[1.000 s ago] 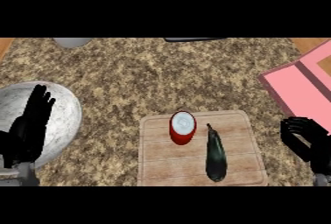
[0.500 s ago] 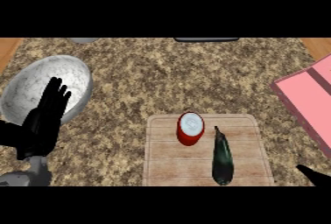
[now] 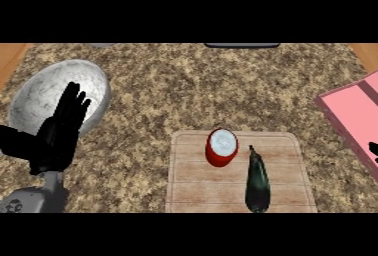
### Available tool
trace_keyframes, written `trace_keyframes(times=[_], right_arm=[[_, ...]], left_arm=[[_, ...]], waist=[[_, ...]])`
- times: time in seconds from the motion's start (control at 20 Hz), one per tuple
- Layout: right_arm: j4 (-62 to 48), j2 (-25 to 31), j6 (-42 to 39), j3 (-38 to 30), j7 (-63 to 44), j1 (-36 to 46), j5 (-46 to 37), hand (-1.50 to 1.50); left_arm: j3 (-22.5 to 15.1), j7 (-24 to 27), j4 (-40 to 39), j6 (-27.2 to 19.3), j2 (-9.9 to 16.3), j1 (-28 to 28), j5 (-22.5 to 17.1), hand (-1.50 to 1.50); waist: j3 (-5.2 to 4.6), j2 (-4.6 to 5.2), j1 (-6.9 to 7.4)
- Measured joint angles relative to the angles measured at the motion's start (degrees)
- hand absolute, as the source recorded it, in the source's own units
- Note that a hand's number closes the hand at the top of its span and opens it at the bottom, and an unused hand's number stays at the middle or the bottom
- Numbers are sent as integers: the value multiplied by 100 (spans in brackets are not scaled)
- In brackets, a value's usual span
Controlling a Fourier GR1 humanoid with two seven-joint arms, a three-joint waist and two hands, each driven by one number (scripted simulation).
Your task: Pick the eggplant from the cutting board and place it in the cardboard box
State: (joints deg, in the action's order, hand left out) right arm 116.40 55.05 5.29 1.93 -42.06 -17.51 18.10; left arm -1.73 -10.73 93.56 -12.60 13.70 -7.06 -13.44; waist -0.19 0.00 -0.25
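A single head view looks steeply down onto the speckled counter (image 3: pixel 192 90) from the robot's own side. It sits close enough that the cutting board (image 3: pixel 240 172) runs off the lower edge and a pink box (image 3: pixel 351 115), apparently only partly framed, is cut by the right edge.

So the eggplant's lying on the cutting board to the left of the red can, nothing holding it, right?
Not quite. In the head view the eggplant lies on the cutting board to the right of the red can, not the left. The rest is right: nothing holds it. The left hand is open over by the bowl.
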Motion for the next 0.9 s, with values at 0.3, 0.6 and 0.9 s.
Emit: trace_keyframes(times=[0.3, 0.6, 0.9], right_arm=[[321, -261, 11, 174, -1258, 1119, 347, -150], [392, -712, 85, 635, -1832, 1852, -2, -150], [274, -1011, 97, 985, -1990, 1899, -318, -150]], left_arm=[[-29, 67, -23, 82, -90, 64, 95, 0], [14, -85, 148, 67, -150, 67, 193, 0], [93, -27, 26, 169, -209, 86, 178, 0]], waist=[[9, 6, 68], [13, 2, 67], [14, -1, 46]])
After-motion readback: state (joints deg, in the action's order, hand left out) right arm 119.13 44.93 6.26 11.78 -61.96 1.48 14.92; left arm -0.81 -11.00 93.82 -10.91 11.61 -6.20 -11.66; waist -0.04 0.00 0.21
